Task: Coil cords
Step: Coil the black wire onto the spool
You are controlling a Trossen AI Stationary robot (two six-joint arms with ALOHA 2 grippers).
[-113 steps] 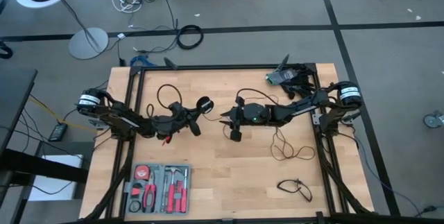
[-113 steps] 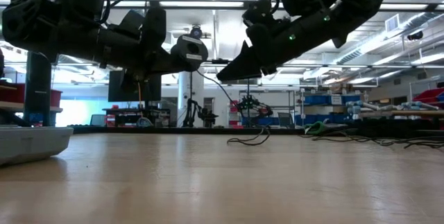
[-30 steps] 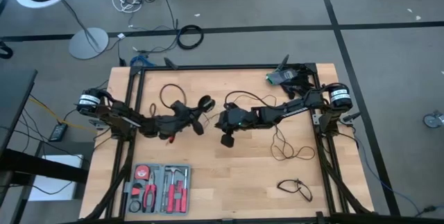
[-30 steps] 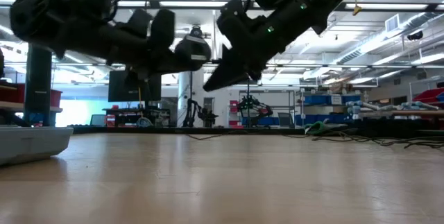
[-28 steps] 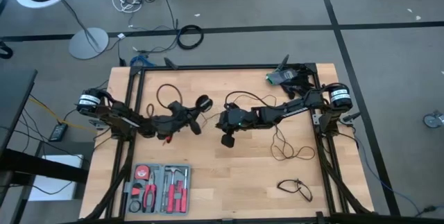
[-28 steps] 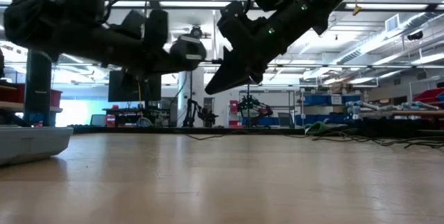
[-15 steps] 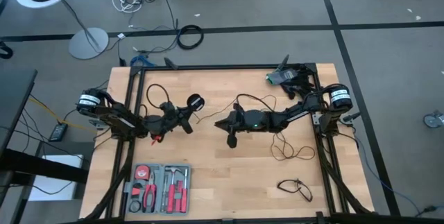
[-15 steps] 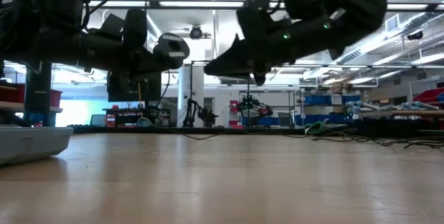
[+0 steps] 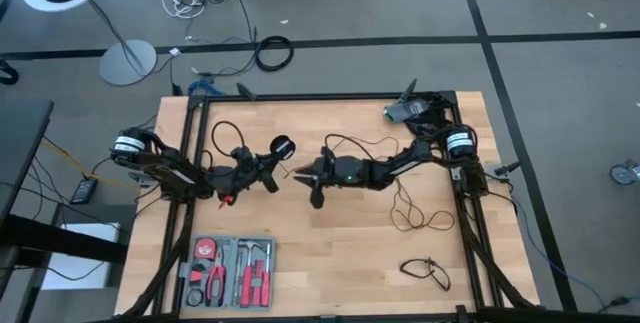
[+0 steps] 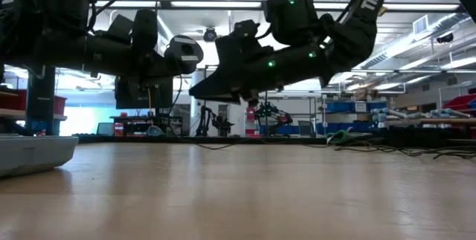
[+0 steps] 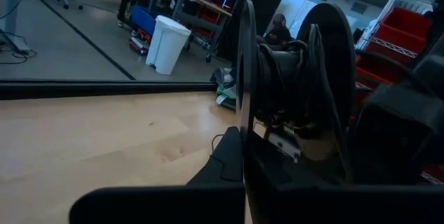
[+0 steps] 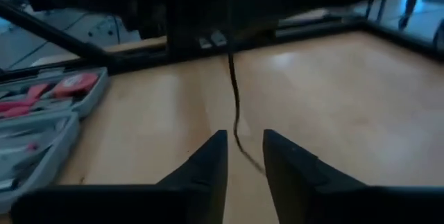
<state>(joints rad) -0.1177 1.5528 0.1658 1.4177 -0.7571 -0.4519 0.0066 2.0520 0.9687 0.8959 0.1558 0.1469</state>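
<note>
The long cord ends in a round black disc [image 9: 283, 147], a spool with cord wound between its two flanges [image 11: 291, 92]. My left gripper [image 9: 272, 159] is shut on it above the table's middle left. My right gripper [image 9: 297, 173] points at the disc from the right, almost level, and stands open [image 12: 244, 144]. A thin strand of cord [image 12: 234, 99] hangs down between its fingertips; whether it touches them I cannot tell. Slack loops of the long cord [image 9: 412, 218] lie on the table's right side. The short cord [image 9: 425, 269] lies curled at the near right. My left gripper holds the long cord's disc [image 10: 184, 50] level, coming from the table's left. The disc stands on edge, lifted clear of the table. Its own flange [image 11: 246, 113] hides where the fingers meet it.
An open tool case [image 9: 230, 273] with red-handled tools lies at the near left and shows in the low view [image 10: 30, 154]. A green part and dark clutter [image 9: 412, 111] sit at the far right corner. Black frame rails [image 9: 330, 97] edge the table.
My right gripper has sunk, tipped a little further toward level, and come toward the table's left, closer to the disc. My left gripper has drawn back toward the table's left edge with the disc, which stays clear of the table.
</note>
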